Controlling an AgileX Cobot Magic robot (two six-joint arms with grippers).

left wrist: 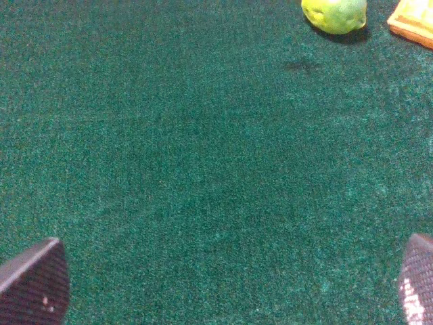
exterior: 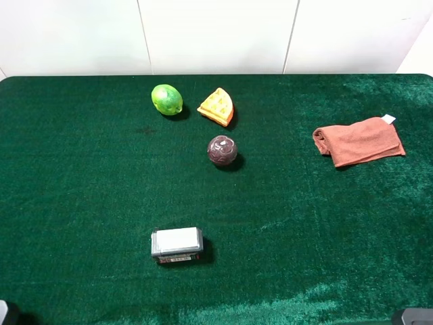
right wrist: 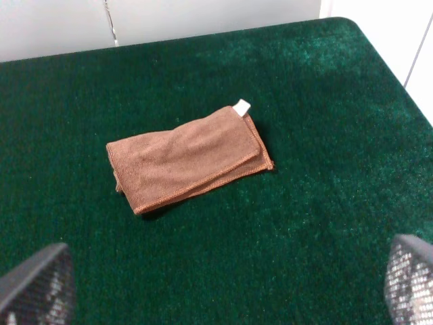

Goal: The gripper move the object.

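Note:
The waffle wedge [exterior: 216, 106], with a yellow-orange grid top and orange sides, lies at the back middle of the green table. Its corner shows in the left wrist view [left wrist: 414, 22]. My left gripper [left wrist: 226, 291] is open and empty over bare cloth, well short of the waffle. My right gripper [right wrist: 223, 288] is open and empty, hovering short of a brown folded cloth. In the exterior high view only small bits of the left arm [exterior: 5, 313] and right arm [exterior: 414, 316] show at the bottom corners.
A green lime [exterior: 166, 99] sits left of the waffle and shows in the left wrist view [left wrist: 335, 13]. A dark maroon ball [exterior: 222, 150] lies in front of the waffle. The brown cloth [exterior: 357, 141] [right wrist: 186, 159] lies at right. A grey-white box [exterior: 176, 244] sits front left.

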